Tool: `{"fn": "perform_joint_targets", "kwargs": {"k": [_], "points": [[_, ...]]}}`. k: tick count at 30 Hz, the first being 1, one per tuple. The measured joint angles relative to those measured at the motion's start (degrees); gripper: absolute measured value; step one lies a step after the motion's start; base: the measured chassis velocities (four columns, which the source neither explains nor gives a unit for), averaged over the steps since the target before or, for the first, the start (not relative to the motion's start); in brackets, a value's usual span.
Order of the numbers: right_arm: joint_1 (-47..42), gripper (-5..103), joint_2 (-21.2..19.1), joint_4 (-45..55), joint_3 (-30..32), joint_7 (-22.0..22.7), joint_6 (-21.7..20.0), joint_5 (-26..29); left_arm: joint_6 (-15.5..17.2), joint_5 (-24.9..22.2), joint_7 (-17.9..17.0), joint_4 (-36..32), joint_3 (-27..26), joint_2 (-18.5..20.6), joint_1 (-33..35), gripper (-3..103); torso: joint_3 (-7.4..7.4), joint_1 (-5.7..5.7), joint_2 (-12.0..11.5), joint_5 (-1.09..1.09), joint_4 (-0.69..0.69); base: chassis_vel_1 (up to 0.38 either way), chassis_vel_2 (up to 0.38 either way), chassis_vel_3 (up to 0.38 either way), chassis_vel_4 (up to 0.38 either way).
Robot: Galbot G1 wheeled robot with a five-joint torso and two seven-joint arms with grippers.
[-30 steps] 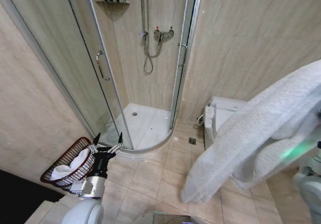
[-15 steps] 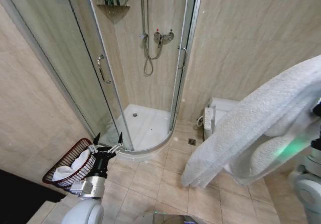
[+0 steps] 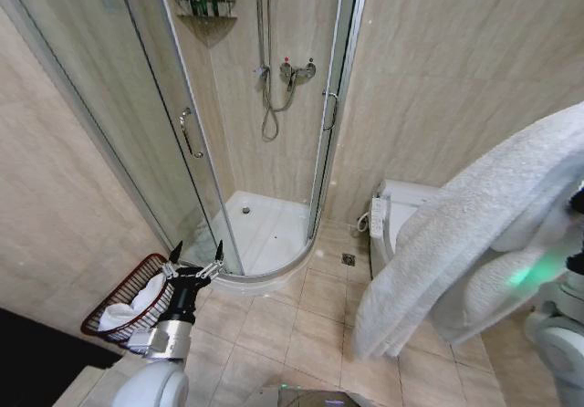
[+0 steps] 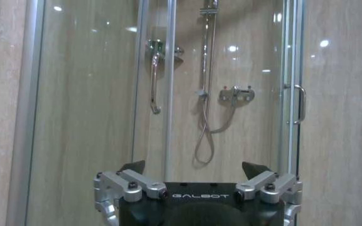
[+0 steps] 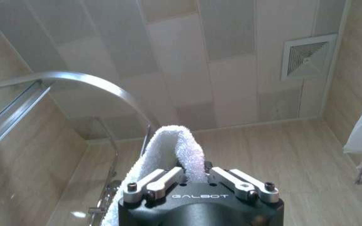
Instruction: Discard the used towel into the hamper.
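**Robot holds white towel aloft in tiled bathroom, hamper at its left**

At far left in the head view, the small dark red-brown open-weave wire hamper (image 3: 123, 299) sits on the beige floor tiles against the wall, with white cloth (image 3: 137, 305) already lying inside it. Just beside it in that view, the left gripper (image 3: 194, 256) is held level, well above the floor, in front of the shower door, its black-tipped fingers (image 4: 132, 166) spread wide and holding nothing; the left wrist view looks past them at the glass. Behind stands the curved glass shower enclosure (image 3: 196, 142), with a chrome mixer valve and hose (image 3: 290, 71) on its back wall and a corner wire shelf of bottles (image 3: 204, 4) above. Further right, a white toilet (image 3: 394, 208) sits against the tiled wall. At far right, well apart from the hamper, the large white terry towel (image 3: 465, 243) drapes down from high up, its lower end hanging free above the floor. In the right wrist view the right gripper (image 5: 190, 176) points at the panelled ceiling (image 5: 187, 61), its silver fingers closed on a fold of the towel.
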Motion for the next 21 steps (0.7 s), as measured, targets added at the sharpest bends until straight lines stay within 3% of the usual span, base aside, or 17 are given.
{"fn": "perform_joint_targets", "kwargs": {"k": [21], "points": [[-0.39, 5, 0.3, 0.0, 0.1, -0.66, 1.03, -0.08, 0.0, 0.0, 0.0, 0.0, 0.0, 0.0, 0.0, 100, 3.55, 2.98, 6.55, 0.0, 0.0, 0.0, 0.0, 0.0, 0.0]]}}
